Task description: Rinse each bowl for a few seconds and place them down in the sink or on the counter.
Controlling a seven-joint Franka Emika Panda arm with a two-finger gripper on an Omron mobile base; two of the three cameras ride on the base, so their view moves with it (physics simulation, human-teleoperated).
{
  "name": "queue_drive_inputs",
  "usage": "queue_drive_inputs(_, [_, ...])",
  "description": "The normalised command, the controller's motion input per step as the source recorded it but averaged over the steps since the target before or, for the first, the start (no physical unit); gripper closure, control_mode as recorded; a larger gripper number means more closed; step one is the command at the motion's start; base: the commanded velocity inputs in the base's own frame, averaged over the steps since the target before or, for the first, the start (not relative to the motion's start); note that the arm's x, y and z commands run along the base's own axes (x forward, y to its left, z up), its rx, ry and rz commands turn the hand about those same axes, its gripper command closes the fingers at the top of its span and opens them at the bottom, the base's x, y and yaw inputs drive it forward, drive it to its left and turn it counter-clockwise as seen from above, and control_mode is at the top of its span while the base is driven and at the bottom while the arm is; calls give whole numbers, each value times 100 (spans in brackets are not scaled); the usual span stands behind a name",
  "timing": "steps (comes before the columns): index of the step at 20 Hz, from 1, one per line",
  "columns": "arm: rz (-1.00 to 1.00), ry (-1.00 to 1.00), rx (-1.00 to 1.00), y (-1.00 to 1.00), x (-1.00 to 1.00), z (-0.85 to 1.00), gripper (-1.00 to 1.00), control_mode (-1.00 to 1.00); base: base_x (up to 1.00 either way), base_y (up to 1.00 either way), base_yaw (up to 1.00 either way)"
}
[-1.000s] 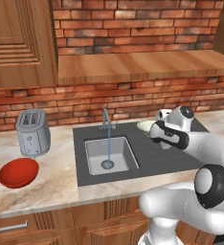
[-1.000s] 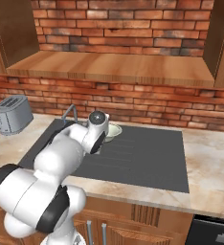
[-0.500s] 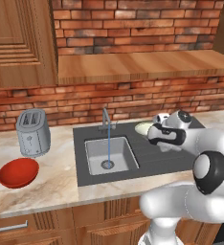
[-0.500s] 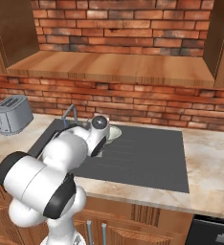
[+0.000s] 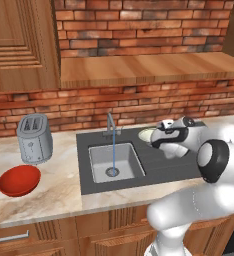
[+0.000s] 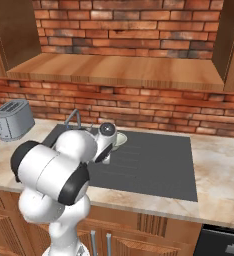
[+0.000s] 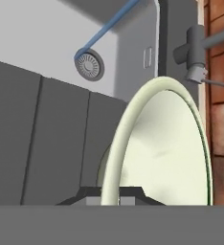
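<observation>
Marble counter [image 5: 64, 185] beside sink [image 5: 139, 165]: my gripper [image 7: 117, 198] clamps the cream-green bowl [image 7: 166, 153]; rinsing pending, red bowl [image 5: 19, 180] untouched.

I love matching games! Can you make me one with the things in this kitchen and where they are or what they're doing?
Things:
1. red bowl
2. cream-green bowl
3. toaster
4. faucet

Places or states:
A. running water into the basin
B. pinched at its rim by the gripper
C. standing near the brick wall
D. lying on the counter in front of the toaster

Pairs: 1-D, 2-B, 3-C, 4-A
</observation>
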Motion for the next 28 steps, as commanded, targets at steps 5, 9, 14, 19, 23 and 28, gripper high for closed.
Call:
queue_drive_inputs(5, [4, 0, 0, 0, 30, -20, 100, -100, 0, 0, 0])
queue_drive_inputs(9, [4, 0, 0, -1, 22, -24, 100, -100, 0, 0, 0])
queue_drive_inputs(14, [4, 0, 0, -6, 11, -29, 100, -100, 0, 0, 0])
queue_drive_inputs(19, [4, 0, 0, -4, 13, -29, 100, -100, 0, 0, 0])
queue_drive_inputs(23, [4, 0, 0, 0, 20, -24, 100, -100, 0, 0, 0])
queue_drive_inputs(28, [2, 0, -1, -1, 19, -6, -100, -100, 0, 0, 0])
